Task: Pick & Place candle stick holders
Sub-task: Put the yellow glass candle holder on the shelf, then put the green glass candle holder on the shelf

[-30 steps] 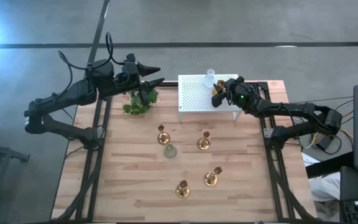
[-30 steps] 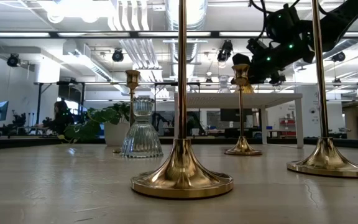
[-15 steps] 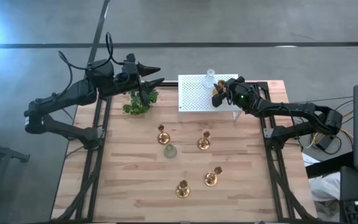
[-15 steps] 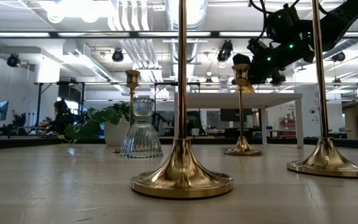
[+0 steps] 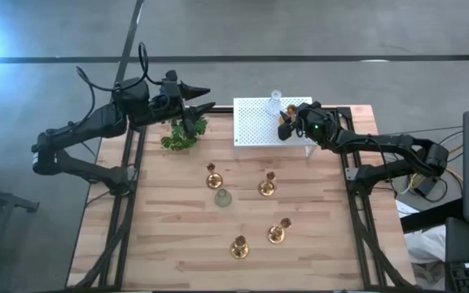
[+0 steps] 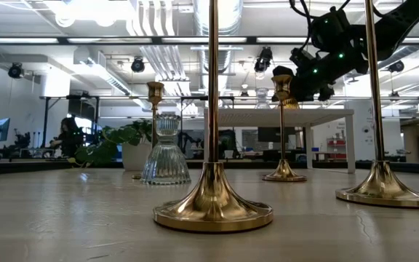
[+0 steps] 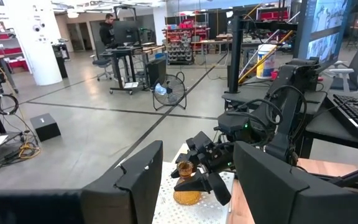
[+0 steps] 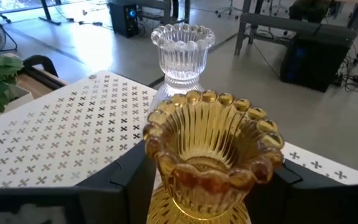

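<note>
My right gripper [image 5: 286,122] is opening around an amber glass holder [image 8: 210,155] over the white perforated stand [image 5: 259,122] at the table's far side. A clear glass holder [image 8: 182,53] stands on the stand just beyond it. Several gold candlesticks [image 5: 212,175] [image 5: 267,185] [image 5: 277,233] stand on their round bases on the table, with a pale green glass holder [image 5: 221,197] among them. My left gripper [image 5: 206,99] is open and empty above the far left corner, near the plant [image 5: 181,134]. My right gripper has the amber holder's ribbed body [image 8: 166,180], below its beaded rim, between its two fingers [image 8: 126,177], one on each side. The fingers come from the table's right side. The holder stays upright; its base [image 7: 188,198] is at the stand's top, touching or not I cannot tell.
The leafy plant stands at the far left of the table. The white stand takes up the far middle. In the low view a gold candlestick [image 6: 213,207] stands close to the near edge. Bare wood lies along the table's left and near sides [image 5: 161,244].
</note>
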